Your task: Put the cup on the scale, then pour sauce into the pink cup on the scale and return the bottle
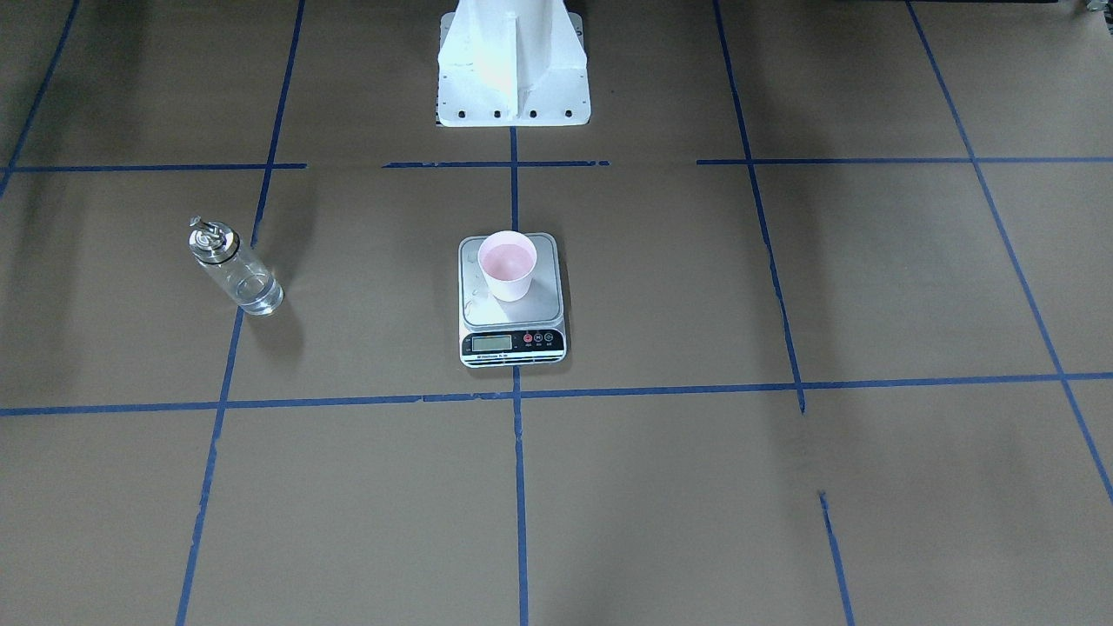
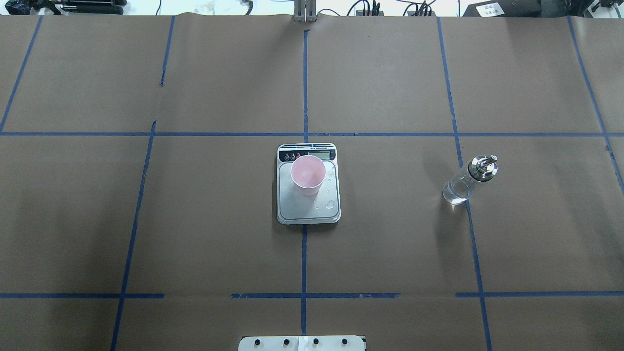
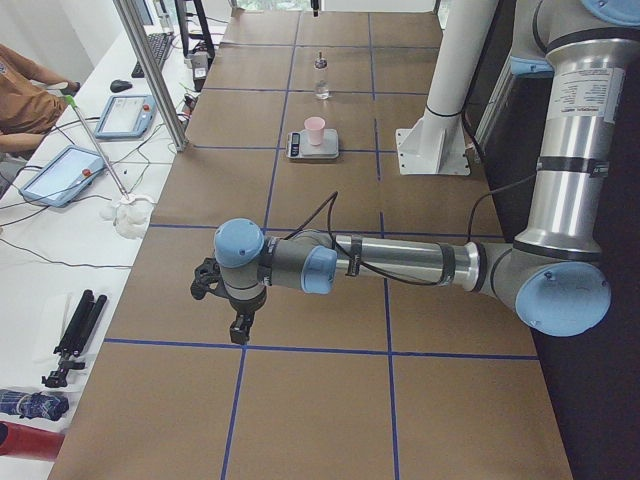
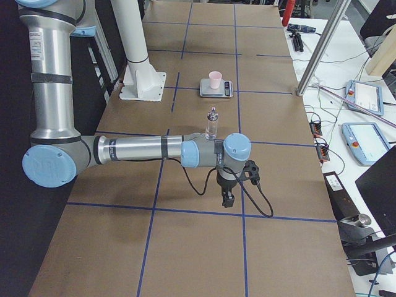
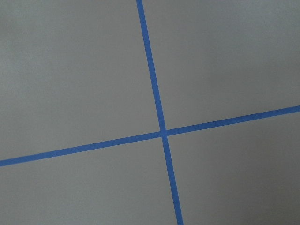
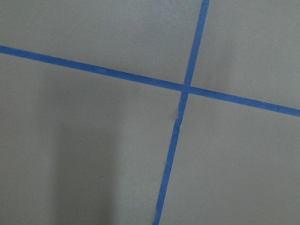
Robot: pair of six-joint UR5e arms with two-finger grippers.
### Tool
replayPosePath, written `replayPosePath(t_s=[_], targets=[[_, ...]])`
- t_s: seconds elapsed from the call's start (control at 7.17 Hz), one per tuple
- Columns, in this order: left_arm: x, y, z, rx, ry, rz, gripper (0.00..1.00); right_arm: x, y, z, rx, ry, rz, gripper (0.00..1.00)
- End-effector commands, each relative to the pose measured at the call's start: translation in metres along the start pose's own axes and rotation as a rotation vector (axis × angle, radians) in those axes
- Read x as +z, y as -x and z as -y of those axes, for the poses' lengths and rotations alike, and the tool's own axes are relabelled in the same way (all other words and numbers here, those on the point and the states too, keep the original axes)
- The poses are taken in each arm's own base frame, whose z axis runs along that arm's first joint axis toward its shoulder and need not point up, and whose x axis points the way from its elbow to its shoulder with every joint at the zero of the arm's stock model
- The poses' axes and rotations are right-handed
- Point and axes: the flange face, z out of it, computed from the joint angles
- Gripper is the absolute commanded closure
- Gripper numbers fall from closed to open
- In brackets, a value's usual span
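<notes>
The pale pink cup (image 1: 509, 265) stands upright on the silver scale (image 1: 513, 343) at the table's middle; it also shows in the overhead view (image 2: 307, 174). Clear drops lie on the scale's platform (image 2: 302, 212). The glass bottle (image 2: 465, 183) with a silver spout cap stands upright on the robot's right, apart from the scale, with clear liquid low inside. My left gripper (image 3: 240, 328) shows only in the exterior left view, my right gripper (image 4: 228, 199) in the exterior right view and at the top edge of the left one. Both hang over bare paper far from the scale. I cannot tell whether they are open or shut.
Brown paper with a blue tape grid (image 5: 161, 131) covers the table. The white robot pedestal (image 1: 513, 69) stands behind the scale. Beyond the table's far edge are a metal post (image 3: 150, 70), tablets (image 3: 60, 172) and a seated person (image 3: 25, 95).
</notes>
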Motion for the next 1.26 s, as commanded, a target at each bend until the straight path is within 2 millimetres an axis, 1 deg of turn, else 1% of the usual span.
replayPosePath(t_s=[0.0, 0.56, 1.12], targets=[[-0.0021, -0.0025, -0.0027, 0.004, -0.003, -0.002, 0.0, -0.001, 0.0018, 0.0003, -0.004, -0.003, 0.007, 0.0], [-0.0005, -0.0008, -0.0039, -0.003, 0.0, 0.0, 0.0, -0.0074, 0.0067, 0.0014, -0.01, -0.014, 0.007, 0.0], [0.0028, 0.0003, -0.0045, -0.005, 0.007, 0.001, 0.0, -0.0076, 0.0077, 0.0017, -0.015, -0.015, 0.005, 0.0]])
